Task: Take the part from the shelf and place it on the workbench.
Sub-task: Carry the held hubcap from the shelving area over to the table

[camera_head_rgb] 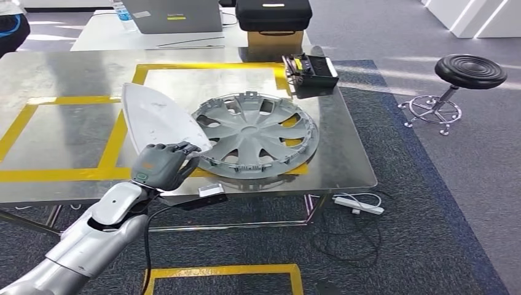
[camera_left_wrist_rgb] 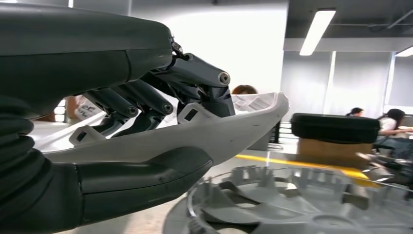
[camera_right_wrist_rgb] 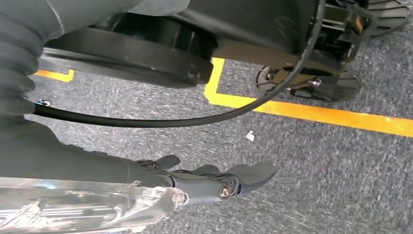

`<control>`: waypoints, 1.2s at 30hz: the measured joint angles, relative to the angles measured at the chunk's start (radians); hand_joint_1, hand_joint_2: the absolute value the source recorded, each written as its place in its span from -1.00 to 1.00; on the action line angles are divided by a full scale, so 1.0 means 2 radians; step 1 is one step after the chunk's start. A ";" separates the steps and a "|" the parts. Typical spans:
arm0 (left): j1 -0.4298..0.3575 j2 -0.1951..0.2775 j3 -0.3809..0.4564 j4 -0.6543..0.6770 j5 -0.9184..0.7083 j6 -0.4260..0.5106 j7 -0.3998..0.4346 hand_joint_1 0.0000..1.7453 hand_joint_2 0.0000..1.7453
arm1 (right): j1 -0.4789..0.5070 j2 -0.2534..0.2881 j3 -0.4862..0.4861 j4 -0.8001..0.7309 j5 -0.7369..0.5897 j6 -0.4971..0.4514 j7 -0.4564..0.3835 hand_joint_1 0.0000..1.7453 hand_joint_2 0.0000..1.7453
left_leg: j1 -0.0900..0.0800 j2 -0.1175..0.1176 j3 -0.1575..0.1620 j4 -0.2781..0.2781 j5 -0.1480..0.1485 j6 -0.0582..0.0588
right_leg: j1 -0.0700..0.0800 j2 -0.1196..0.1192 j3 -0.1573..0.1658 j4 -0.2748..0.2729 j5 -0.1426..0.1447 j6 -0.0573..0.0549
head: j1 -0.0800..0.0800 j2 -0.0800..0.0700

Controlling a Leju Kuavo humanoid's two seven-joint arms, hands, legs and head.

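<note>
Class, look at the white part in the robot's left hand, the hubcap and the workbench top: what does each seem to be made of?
White part: likely moulded plastic, matte, with ribs and clips inside. Hubcap: probably silver-painted plastic, with moulded tabs around its rim. Workbench top: sheet metal, brushed, with dull reflections. Left hand grips the part.

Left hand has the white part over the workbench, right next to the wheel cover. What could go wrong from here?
1. The white part is held by one end only in the left hand, so it could tip or slip on release.
2. Its edge overlaps the wheel cover, so it may land on the cover instead of flat on the workbench.
</note>
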 joint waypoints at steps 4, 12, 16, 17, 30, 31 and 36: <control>0.000 0.001 0.000 -0.001 0.000 0.000 0.000 1.00 1.00 | 0.000 0.001 0.000 0.000 0.000 0.000 -0.001 -1.00 1.00 | 0.002 0.000 0.006 -0.001 -0.006 0.010 | -0.001 -0.003 -0.049 0.092 -0.040 0.009 | 0.005 0.000; 0.001 0.002 0.000 -0.001 0.000 -0.001 0.000 1.00 1.00 | -0.001 0.001 0.000 0.000 0.000 0.001 -0.001 -1.00 1.00 | -0.001 -0.003 0.030 0.000 -0.025 0.002 | 0.000 -0.003 -0.035 0.014 0.033 0.002 | 0.005 0.000; 0.000 0.002 0.000 -0.001 0.000 -0.002 0.000 1.00 1.00 | 0.001 0.002 0.000 0.000 0.000 0.001 -0.001 -1.00 1.00 | 0.000 -0.003 0.029 0.001 -0.031 -0.010 | -0.001 -0.001 -0.028 0.004 0.026 -0.010 | 0.002 0.000; -0.001 0.002 0.000 -0.001 0.000 -0.002 0.000 1.00 1.00 | 0.001 0.002 0.000 0.000 0.000 0.000 -0.001 -1.00 1.00 | 0.000 -0.002 0.023 0.015 -0.040 -0.013 | -0.002 -0.001 -0.025 0.001 0.025 -0.012 | 0.001 0.000; -0.003 0.004 -0.002 -0.001 -0.001 -0.012 -0.014 1.00 1.00 | -0.001 0.002 0.000 0.000 0.002 0.000 -0.001 -1.00 1.00 | 0.000 -0.002 -0.005 -0.003 0.008 -0.008 | 0.004 0.002 -0.004 0.002 0.003 -0.016 | 0.000 0.000; -0.004 0.005 -0.002 -0.001 0.001 -0.016 -0.019 1.00 1.00 | -0.001 0.002 0.000 0.000 0.002 0.000 -0.001 -1.00 1.00 | 0.000 -0.002 -0.005 -0.003 0.008 -0.007 | 0.004 0.001 -0.003 0.000 0.004 -0.018 | 0.000 0.000; -0.029 0.019 0.000 0.009 0.009 -0.040 -0.031 1.00 1.00 | -0.004 0.002 0.002 0.000 0.008 0.005 0.000 -1.00 1.00 | -0.001 -0.003 -0.005 -0.003 0.006 -0.003 | 0.004 0.000 0.001 -0.007 0.006 -0.012 | 0.000 0.000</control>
